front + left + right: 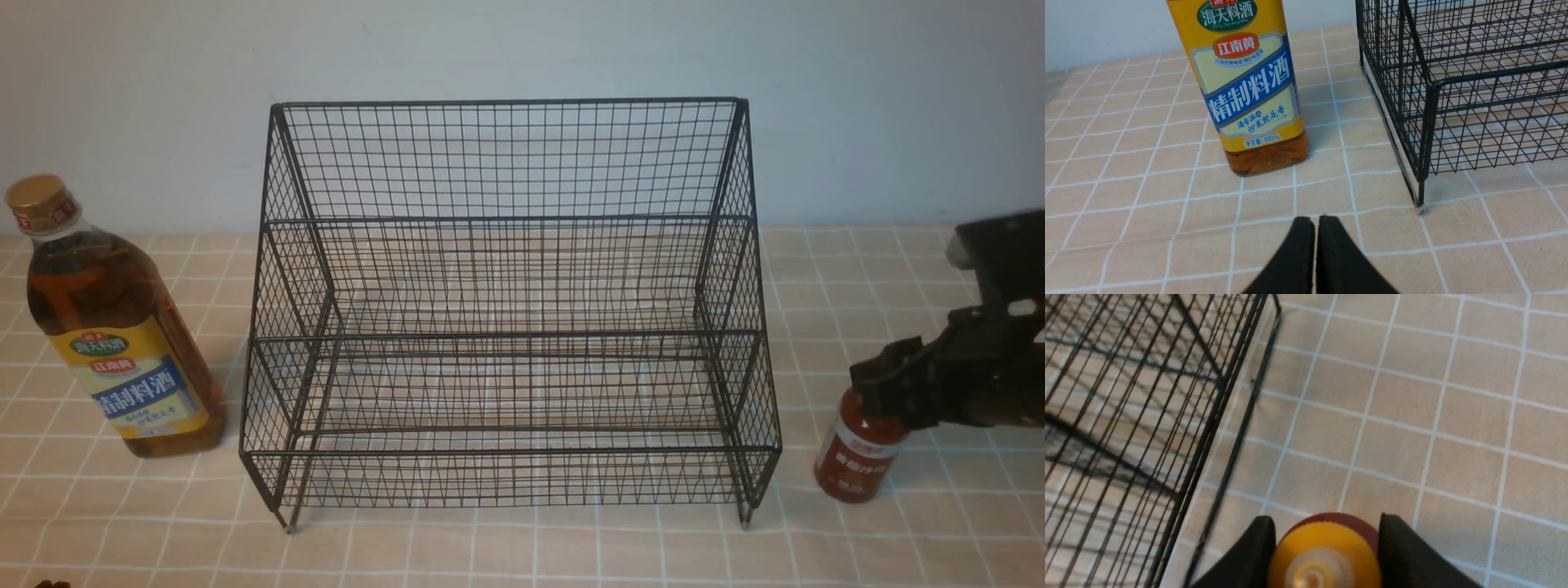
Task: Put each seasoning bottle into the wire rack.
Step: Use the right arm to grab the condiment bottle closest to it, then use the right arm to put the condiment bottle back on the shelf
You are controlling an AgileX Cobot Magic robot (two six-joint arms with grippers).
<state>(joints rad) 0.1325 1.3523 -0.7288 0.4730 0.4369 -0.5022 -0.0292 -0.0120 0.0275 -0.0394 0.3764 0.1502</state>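
The wire rack (pixel 510 451) stands empty in the middle of the table. The tall amber bottle (pixel 122 343) with a gold cap stands upright to the rack's left. It also shows in the left wrist view (pixel 1249 90), with my left gripper (pixel 1316 218) shut and empty a short way in front of it. The small red sauce bottle (pixel 857 457) stands on the table to the right of the rack. My right gripper (pixel 886 384) is closed on its top. In the right wrist view the gripper (pixel 1326 517) has one finger on each side of the yellow cap (pixel 1327 551).
The table is covered by a beige tiled cloth (pixel 522 555), and a plain wall rises behind the rack. The rack's corner leg (pixel 1420 206) stands to one side of my left gripper. The rack's side mesh (pixel 1200 428) is close beside the red bottle.
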